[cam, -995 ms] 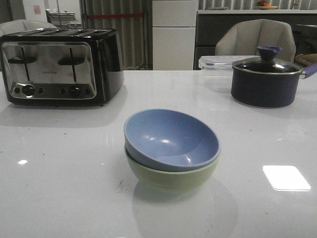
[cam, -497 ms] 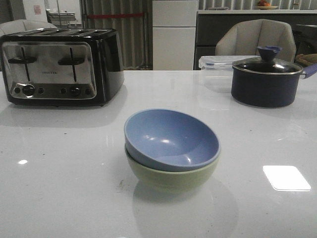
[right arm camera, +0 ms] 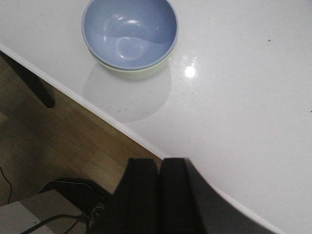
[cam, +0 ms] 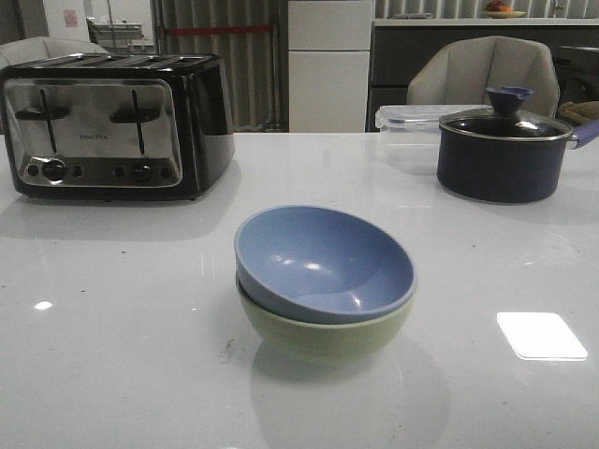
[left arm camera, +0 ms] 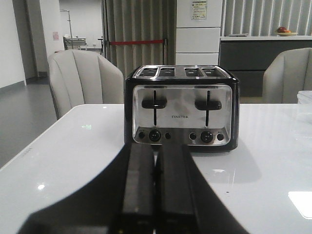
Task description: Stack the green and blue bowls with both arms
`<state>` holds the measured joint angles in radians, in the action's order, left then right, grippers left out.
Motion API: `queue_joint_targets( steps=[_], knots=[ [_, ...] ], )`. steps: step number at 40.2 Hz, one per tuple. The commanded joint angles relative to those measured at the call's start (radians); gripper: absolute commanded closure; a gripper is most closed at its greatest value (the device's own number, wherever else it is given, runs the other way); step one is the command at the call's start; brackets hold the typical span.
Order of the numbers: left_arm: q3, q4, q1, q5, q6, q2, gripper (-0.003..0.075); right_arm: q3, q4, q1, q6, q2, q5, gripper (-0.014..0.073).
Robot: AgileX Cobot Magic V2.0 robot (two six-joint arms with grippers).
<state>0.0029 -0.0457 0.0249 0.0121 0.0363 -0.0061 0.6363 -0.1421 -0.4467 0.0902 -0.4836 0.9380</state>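
The grey-blue bowl [cam: 323, 262] sits nested inside the pale green bowl [cam: 328, 339] at the middle of the white table, upright and slightly tilted. Both show in the right wrist view, the blue bowl [right arm camera: 129, 31] over the green bowl's rim [right arm camera: 139, 73], near the table's front edge. My right gripper [right arm camera: 159, 163] is shut and empty, well back from the bowls over the table's edge. My left gripper [left arm camera: 155, 148] is shut and empty, facing the toaster; no bowl shows in its view. Neither gripper shows in the front view.
A black and chrome toaster [cam: 112, 126] stands at the back left, also in the left wrist view [left arm camera: 181, 109]. A dark navy lidded pot [cam: 505, 150] stands at the back right beside a clear container [cam: 407, 117]. The table's front edge [right arm camera: 126, 131] drops to wooden floor.
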Motion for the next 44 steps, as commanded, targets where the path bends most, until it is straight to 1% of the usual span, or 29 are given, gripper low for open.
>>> queue_joint_targets(
  steps=[1,4,6,10,14,20,27,34,38,44],
  knots=[
    [0.009,-0.007,-0.001,-0.092,-0.008,-0.016,0.0622,0.018,-0.002,0.003,0.01,0.004,-0.065,0.0584],
    [0.009,-0.007,-0.001,-0.092,-0.008,-0.016,0.0622,0.002,0.034,0.029,0.01,0.033,-0.077,0.0584],
    [0.009,-0.007,-0.001,-0.092,-0.008,-0.016,0.0622,-0.02,0.048,0.075,0.01,0.061,-0.097,0.0584],
    [0.009,-0.007,-0.001,-0.092,-0.008,-0.016,0.0622,-0.099,0.088,0.187,0.01,0.151,-0.184,0.0584],
    [0.009,-0.007,-0.001,-0.092,-0.008,-0.016,0.0622,-0.217,0.108,0.296,0.01,0.255,-0.333,0.0584],
    [0.009,-0.007,-0.001,-0.092,-0.008,-0.016,0.0622,-0.395,0.108,0.402,0.01,0.409,-0.58,0.0584],
    [0.009,-0.007,-0.001,-0.092,-0.008,-0.016,0.0622,-0.556,0.108,0.455,0.01,0.51,-0.755,0.0584],
    [0.009,-0.007,-0.001,-0.092,-0.008,-0.016,0.0622,-0.659,0.103,0.458,0.01,0.513,-0.875,0.0584],
    [0.009,-0.007,-0.001,-0.092,-0.008,-0.016,0.0622,-0.659,0.096,0.458,0.01,0.513,-0.888,0.0584],
    [0.009,-0.007,-0.001,-0.092,-0.008,-0.016,0.0622,-0.659,0.055,0.457,0.01,0.513,-0.956,0.0584]
  ],
)
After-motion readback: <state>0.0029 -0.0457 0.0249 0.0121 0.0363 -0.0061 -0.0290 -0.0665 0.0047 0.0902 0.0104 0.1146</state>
